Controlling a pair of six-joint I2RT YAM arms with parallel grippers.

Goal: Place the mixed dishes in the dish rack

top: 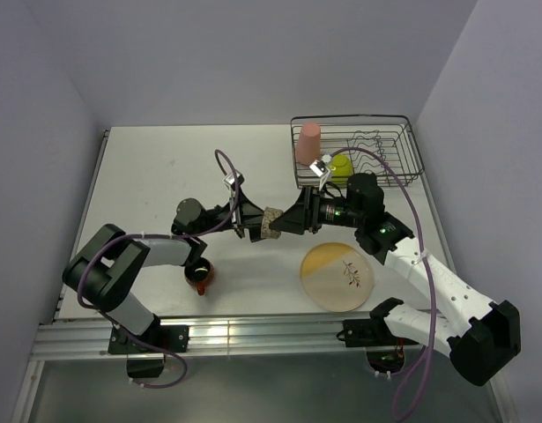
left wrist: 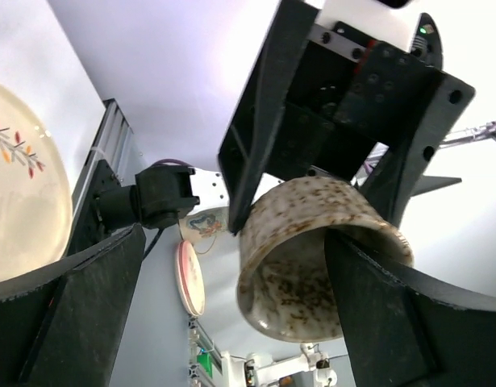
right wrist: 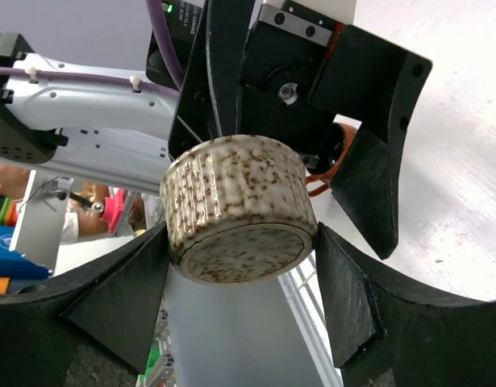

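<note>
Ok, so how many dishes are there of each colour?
Pink tumbler: 1
Green bowl: 1
Orange mug: 1
Speckled beige cup: 1
Pale-yellow plate: 1
Total: 5

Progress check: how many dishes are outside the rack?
3. Speckled cup mid-air, clamped by the right fingers, left fingers open around it; orange mug on the table, near left; plate on it, near right. No others visible.
</note>
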